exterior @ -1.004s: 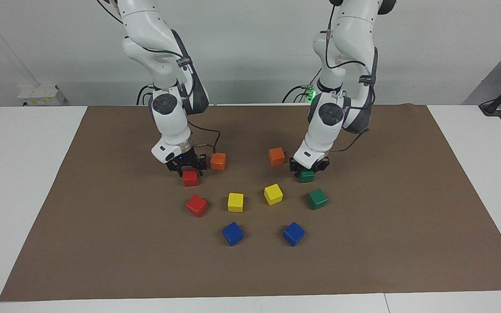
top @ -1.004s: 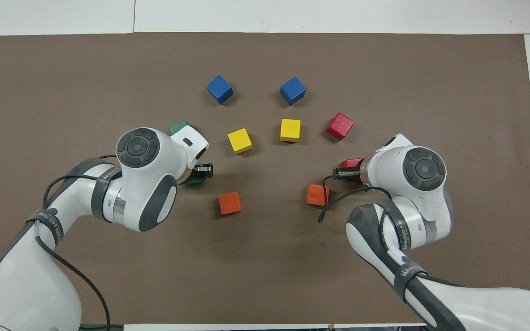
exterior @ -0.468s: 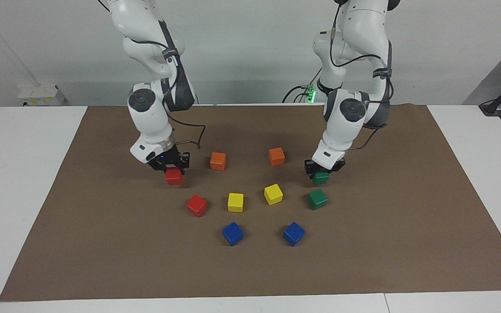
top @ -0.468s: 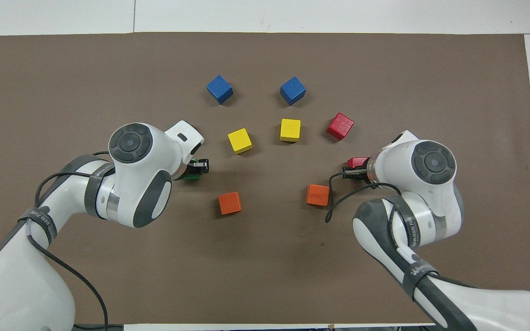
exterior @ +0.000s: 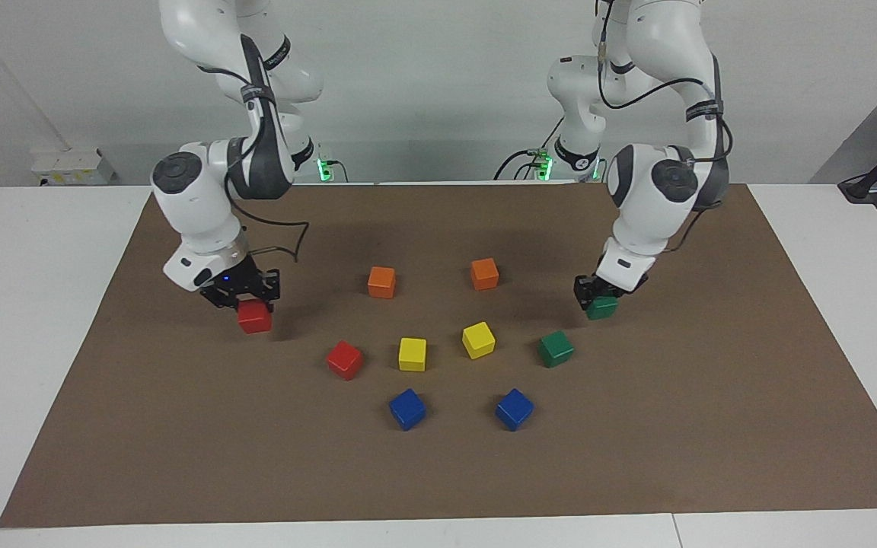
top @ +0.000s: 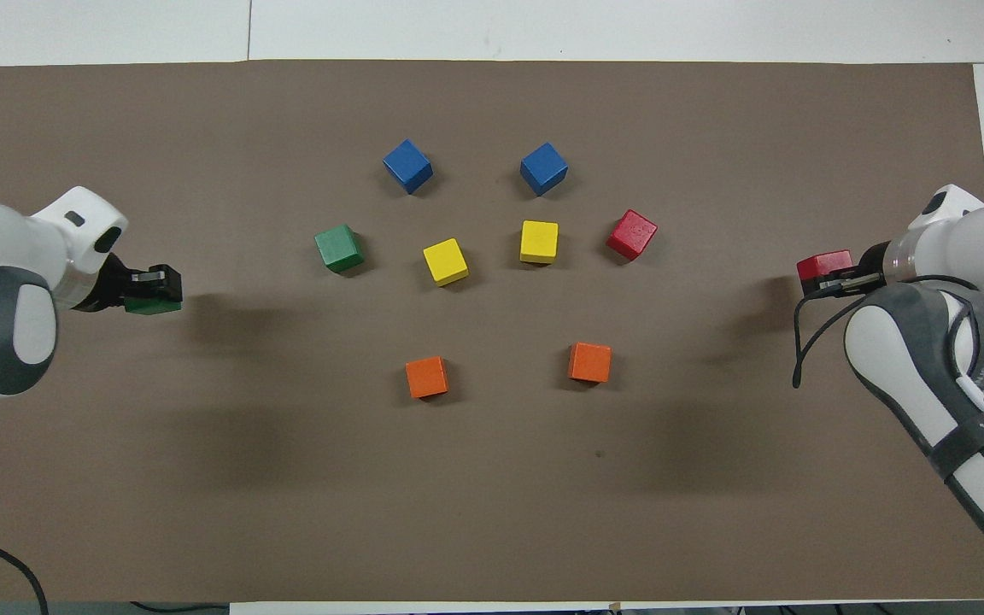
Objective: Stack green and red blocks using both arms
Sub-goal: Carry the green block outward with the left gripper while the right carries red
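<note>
Left hand clamps a small glossy dark green cube, raised over the brown mat on the desk toward the left arm's end. Right hand grips a bright red glossy cube — also aloft, over the right arm's end. A second green cube and second red cube sit on the mat, well apart.

The red block and green block look glossy and smooth — the brown mat is matt, paper-like.
</note>
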Controlling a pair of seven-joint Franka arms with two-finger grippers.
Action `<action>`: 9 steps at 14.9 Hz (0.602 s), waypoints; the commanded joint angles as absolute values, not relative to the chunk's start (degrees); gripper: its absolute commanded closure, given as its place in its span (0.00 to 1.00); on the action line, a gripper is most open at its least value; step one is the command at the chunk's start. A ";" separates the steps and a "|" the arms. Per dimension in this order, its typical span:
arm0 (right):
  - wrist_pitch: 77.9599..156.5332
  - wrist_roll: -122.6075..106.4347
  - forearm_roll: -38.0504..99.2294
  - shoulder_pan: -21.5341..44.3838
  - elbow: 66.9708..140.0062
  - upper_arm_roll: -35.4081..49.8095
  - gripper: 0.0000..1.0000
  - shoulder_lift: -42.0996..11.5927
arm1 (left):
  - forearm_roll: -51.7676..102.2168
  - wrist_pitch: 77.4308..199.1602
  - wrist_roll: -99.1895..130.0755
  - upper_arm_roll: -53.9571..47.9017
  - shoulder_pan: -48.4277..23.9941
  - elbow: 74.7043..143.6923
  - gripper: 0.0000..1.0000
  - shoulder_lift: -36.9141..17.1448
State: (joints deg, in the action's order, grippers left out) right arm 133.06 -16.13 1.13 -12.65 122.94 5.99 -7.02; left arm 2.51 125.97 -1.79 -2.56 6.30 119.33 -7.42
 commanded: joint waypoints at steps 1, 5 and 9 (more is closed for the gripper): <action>137.18 -18.28 1.32 -14.76 125.24 6.86 1.00 -6.85 | 3.25 125.94 -10.43 -3.25 12.02 120.50 1.00 -6.94; 140.26 -17.49 1.32 -15.03 125.77 6.86 1.00 -8.70 | 3.16 128.66 -16.61 -3.25 16.17 120.67 1.00 -9.31; 141.94 -17.05 1.32 -15.12 126.04 6.86 1.00 -9.93 | 2.81 131.39 -17.22 -3.16 16.61 121.03 1.00 -11.59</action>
